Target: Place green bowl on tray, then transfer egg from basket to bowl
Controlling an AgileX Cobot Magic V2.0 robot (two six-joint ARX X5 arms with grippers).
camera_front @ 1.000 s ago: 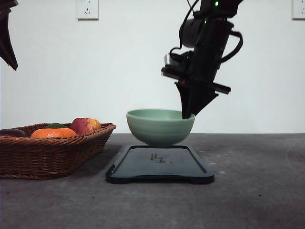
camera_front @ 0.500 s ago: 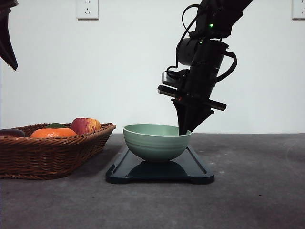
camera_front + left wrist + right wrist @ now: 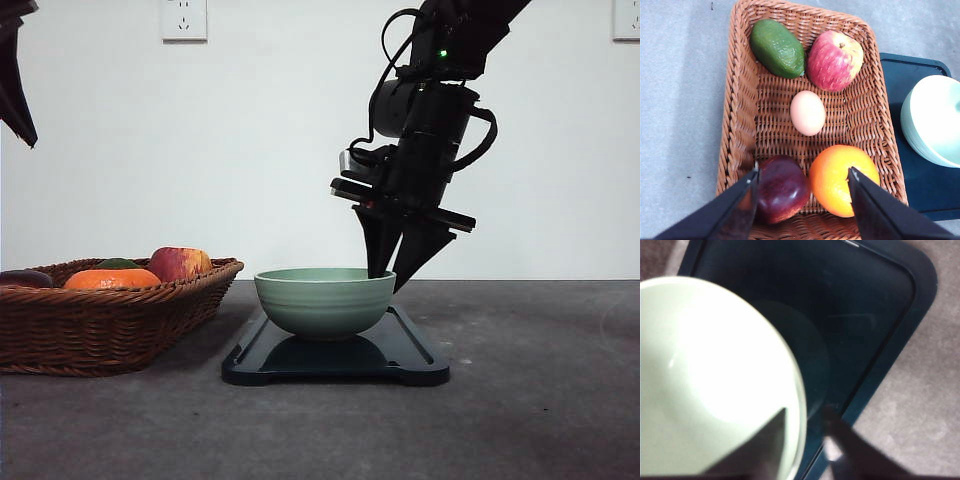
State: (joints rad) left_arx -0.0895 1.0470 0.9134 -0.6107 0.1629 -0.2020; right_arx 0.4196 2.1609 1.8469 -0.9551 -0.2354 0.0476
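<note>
Your green bowl (image 3: 325,300) sits on tray (image 3: 410,352), centre of front frame, nothing inside. Right gripper (image 3: 397,268) spread, fingers straddling bowl's right rim. Basket (image 3: 742,100) at frame left holds egg (image 3: 807,113) mid-floor, plus avocado (image 3: 777,48), apple (image 3: 834,60), orange (image 3: 842,179), dark plum (image 3: 782,188). Left gripper (image 3: 804,176) wide, empty, above basket.

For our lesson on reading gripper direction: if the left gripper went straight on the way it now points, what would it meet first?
Probably the egg in the basket, below the open left gripper; depth is unclear.
</note>
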